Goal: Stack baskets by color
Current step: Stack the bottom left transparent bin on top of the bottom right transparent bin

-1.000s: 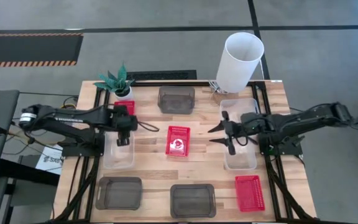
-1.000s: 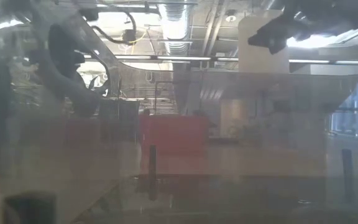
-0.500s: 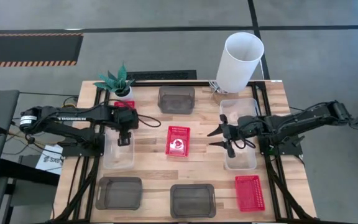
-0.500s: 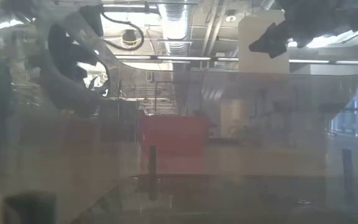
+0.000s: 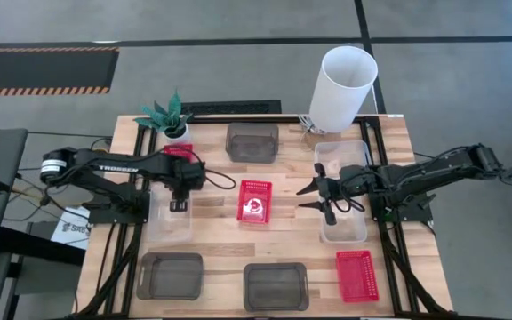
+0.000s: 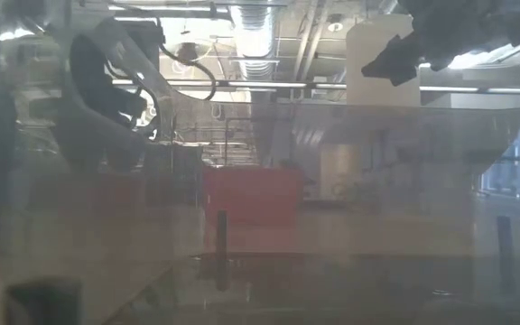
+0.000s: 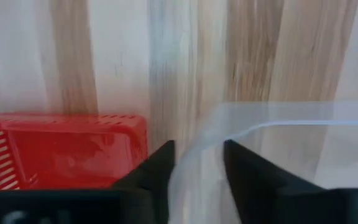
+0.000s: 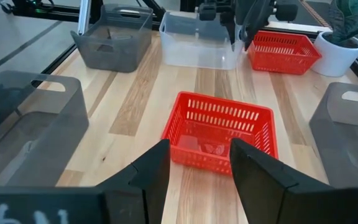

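Going by how the baskets lie, little or nothing of the stacking is done: in the high view nearly every basket sits alone on the wooden table point(image 5: 216, 233). Three smoky grey baskets are well apart, one at the far edge point(image 5: 252, 141) and two along the near edge, at point(image 5: 170, 276) and point(image 5: 276, 286). Three red mesh baskets are also scattered: one in the middle point(image 5: 255, 200), one at the near right corner point(image 5: 356, 275), and one by the potted plant point(image 5: 169, 116), mostly hidden under the left arm point(image 5: 178, 151). A clear basket lies on the left point(image 5: 169, 224). On the right, clear baskets point(image 5: 343, 229) lie beside the tall white cylinder point(image 5: 343, 87); whether these are two set end to end or partly nested I cannot tell. The left gripper point(image 7: 197, 163) is at the far corner of the left clear basket, its fingers point(image 7: 157, 168) straddling the basket's clear wall with only a narrow gap, so a pinch on the rim seems to be in hand, though a firm grip is not certain. The right gripper point(image 8: 196, 163) hovers above the table near the right clear baskets, its fingers spread and empty, pointed toward the middle red basket. All three colours are left to gather.
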Motion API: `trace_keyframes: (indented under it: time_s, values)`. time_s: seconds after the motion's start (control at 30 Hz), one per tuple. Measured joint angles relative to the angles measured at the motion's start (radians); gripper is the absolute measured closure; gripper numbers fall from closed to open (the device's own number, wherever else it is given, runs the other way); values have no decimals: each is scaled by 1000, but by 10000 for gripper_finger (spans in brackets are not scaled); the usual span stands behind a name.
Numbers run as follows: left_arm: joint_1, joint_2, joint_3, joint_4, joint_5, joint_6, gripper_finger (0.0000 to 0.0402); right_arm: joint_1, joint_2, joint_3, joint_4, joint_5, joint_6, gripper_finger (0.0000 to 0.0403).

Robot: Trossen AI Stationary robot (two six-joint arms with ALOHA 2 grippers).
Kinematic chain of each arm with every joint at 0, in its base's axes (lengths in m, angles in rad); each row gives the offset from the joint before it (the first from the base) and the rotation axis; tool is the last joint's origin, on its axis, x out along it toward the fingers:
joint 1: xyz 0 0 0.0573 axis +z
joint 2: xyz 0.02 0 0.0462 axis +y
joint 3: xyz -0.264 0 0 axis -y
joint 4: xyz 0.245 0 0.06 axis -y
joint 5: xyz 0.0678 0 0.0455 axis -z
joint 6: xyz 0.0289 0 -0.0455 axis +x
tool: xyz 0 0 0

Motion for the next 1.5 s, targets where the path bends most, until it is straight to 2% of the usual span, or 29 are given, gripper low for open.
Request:
trace_keyframes:
  time_s: [0.1, 0.17, 0.37, 0.67, 0.83, 0.97, 1.17, 1.5]
  values:
    - [0, 3, 0, -1, 1, 17, 376, 0, 0, 0, -1, 0, 0, 216]
    - [0, -1, 0, -2, 4, 18, 391, 0, 0, 0, -1, 0, 0, 215]
    - [-1, -31, 55, -34, 43, 27, 400, 0, 0, 0, -1, 0, 0, 218]
    - [-1, -43, 342, -102, 47, 76, 401, 0, 0, 0, 2, 1, 0, 229]
    - [-6, -43, 494, -70, 127, 132, 401, 9, 0, 12, -2, 0, 0, 229]
    - [-18, -44, 517, 50, 245, 154, 401, 22, 1, 61, 1, 0, -15, 227]
    - [-3, 8, 518, 115, 455, 103, 401, 101, 108, 208, -5, 0, -286, 225]
    - [5, 173, 537, 106, 516, 70, 401, 143, 470, 702, -340, 0, -598, 209]
